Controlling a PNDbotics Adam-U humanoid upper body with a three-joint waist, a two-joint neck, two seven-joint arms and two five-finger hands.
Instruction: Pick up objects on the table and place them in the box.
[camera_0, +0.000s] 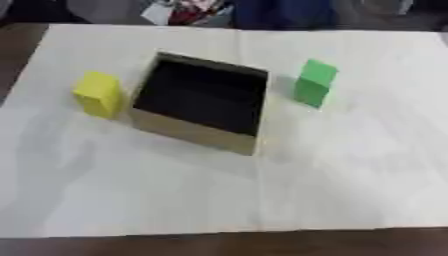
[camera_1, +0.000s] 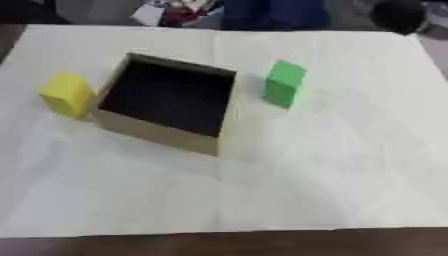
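body: out of both eye views but perhaps for the dark shape noted below | left hand: not seen | right hand: cannot tell whether any of it is seen | colours, cables, markings: cannot tell | note: dark round shape (camera_1: 398, 15) at the far right corner — cannot tell whether it belongs to the robot
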